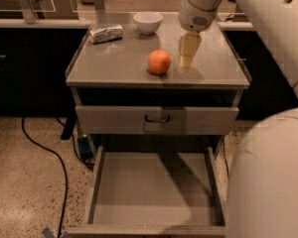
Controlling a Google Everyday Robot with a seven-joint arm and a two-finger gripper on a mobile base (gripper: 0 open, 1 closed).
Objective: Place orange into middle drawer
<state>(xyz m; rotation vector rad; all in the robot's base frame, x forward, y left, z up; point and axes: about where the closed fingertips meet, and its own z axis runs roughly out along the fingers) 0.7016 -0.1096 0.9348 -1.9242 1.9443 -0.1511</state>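
The orange (159,62) sits on the grey cabinet top (114,63), near its front middle. My gripper (185,65) hangs from the white arm and points down just to the right of the orange, well above the top and apart from the fruit. It holds nothing that I can see. Below, the wide shallow middle drawer (154,192) is pulled out toward me, and its flat floor is bare.
A white bowl (148,22) and a crumpled silver foil packet (107,33) stand at the back of the top. A shut drawer front with a dark loop handle (157,119) is above the open drawer. A black cable (54,157) lies on the floor at left.
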